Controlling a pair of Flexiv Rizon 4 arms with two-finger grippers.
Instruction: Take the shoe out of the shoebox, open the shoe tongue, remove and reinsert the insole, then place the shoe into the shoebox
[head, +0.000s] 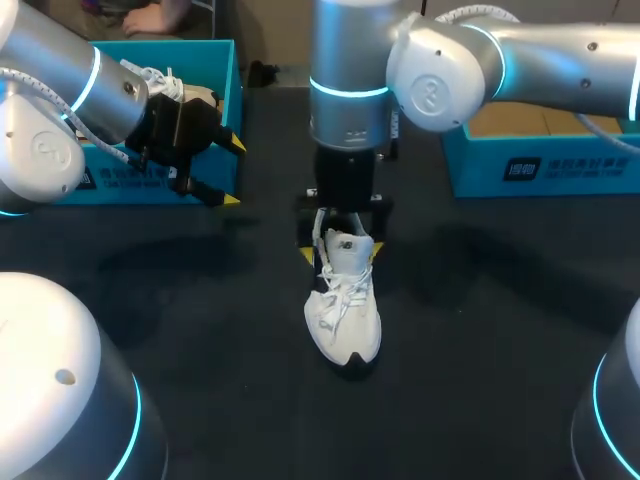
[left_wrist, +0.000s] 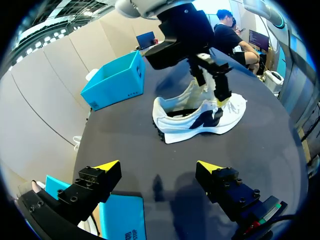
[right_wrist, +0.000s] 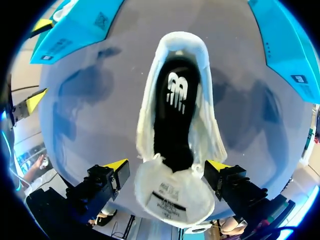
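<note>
Two claws, both wide: right claw (right_wrist: 167, 165) straddles the raised tongue (right_wrist: 172, 200) of the white shoe (head: 345, 300), probably baring the insole (right_wrist: 174, 115) for removal; left claw (left_wrist: 157, 165) hovers by the blue shoebox (head: 228, 90).

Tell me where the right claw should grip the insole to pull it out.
Probably grip the insole at its heel end, coming straight down into the shoe. It stands upright with its tongue folded forward under the right claw, so the black insole lies exposed there.
</note>
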